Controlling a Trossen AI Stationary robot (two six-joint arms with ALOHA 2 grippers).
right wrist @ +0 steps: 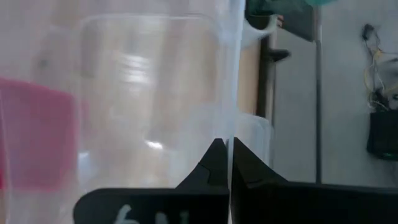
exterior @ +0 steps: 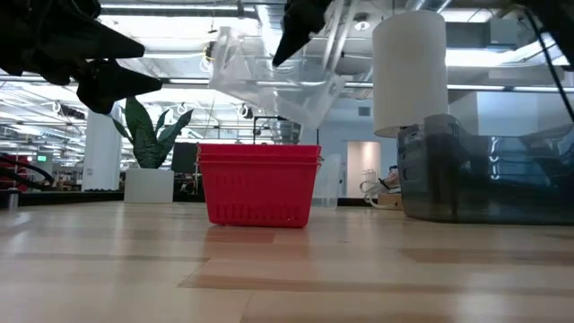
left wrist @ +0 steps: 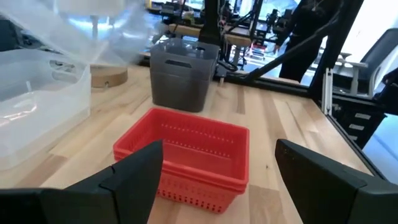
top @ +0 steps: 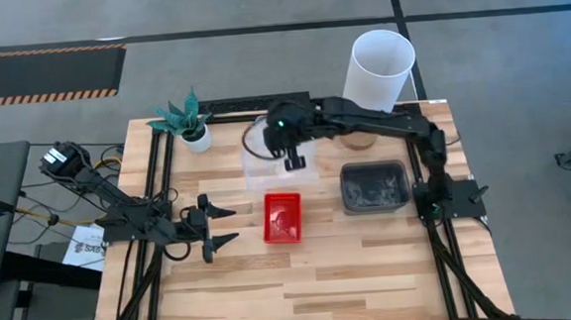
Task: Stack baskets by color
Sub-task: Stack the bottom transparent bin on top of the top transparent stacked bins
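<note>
While left gripper [top: 222,226] waits wide open, right gripper [right wrist: 229,163] pinching tilted clear basket's [exterior: 278,85] wall aloft.

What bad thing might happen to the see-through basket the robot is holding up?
The right gripper pinches only the thin rim of the clear basket, which hangs tilted in the air, so it might slip and fall. It could also bump the red baskets just below, or land crooked on the clear basket on the table.

Red baskets [top: 282,218]; smoky-grey baskets [top: 375,187].
</note>
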